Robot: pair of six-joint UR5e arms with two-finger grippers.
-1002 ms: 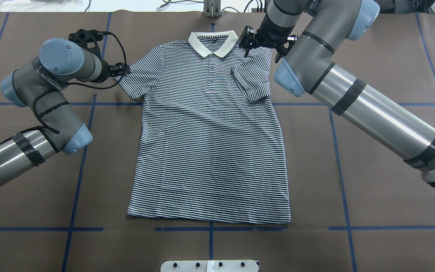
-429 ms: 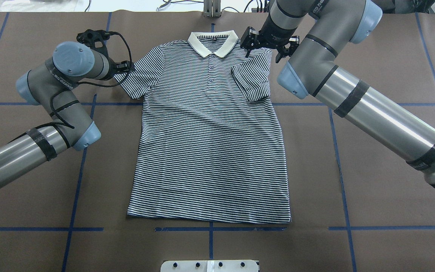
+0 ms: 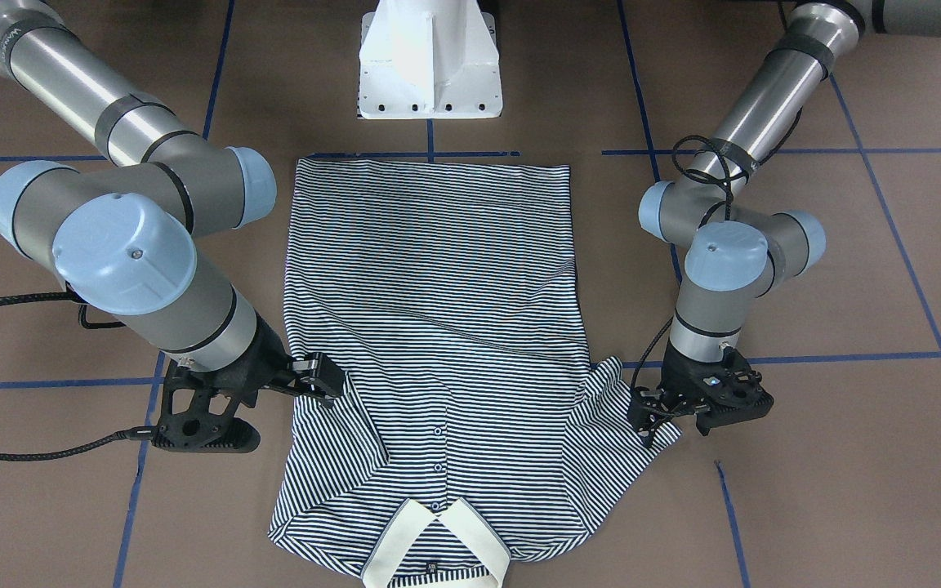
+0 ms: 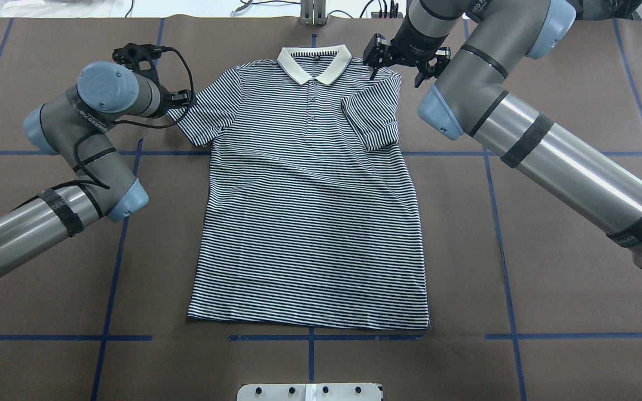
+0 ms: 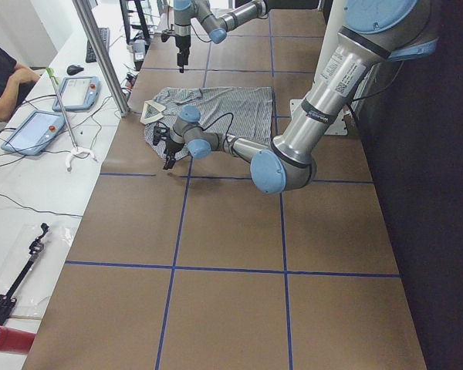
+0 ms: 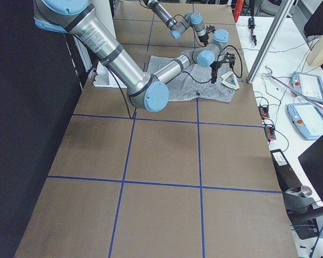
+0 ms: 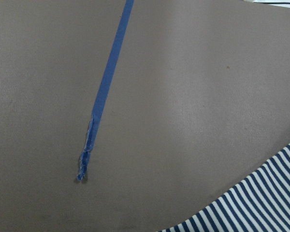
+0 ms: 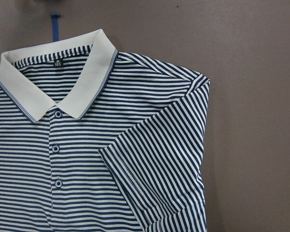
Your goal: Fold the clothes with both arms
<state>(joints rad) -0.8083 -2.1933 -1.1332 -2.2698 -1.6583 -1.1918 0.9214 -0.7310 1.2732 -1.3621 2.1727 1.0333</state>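
Polo shirt [image 4: 310, 223], black neck label [image 8: 57, 63], lettering reads 165

The blue-and-white striped shirt [image 4: 310, 223] lies flat, buttons up, in the middle of the overhead view, cream collar at the top. Its right-side sleeve is folded in. The left arm [image 4: 90, 111] bends in from the left edge, the right arm [image 4: 566, 167] from the right.

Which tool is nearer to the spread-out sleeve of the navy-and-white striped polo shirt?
Left. The black left tool sits at the outer edge of the spread-out sleeve; the black right tool is across the striped polo shirt, by the opposite shoulder.
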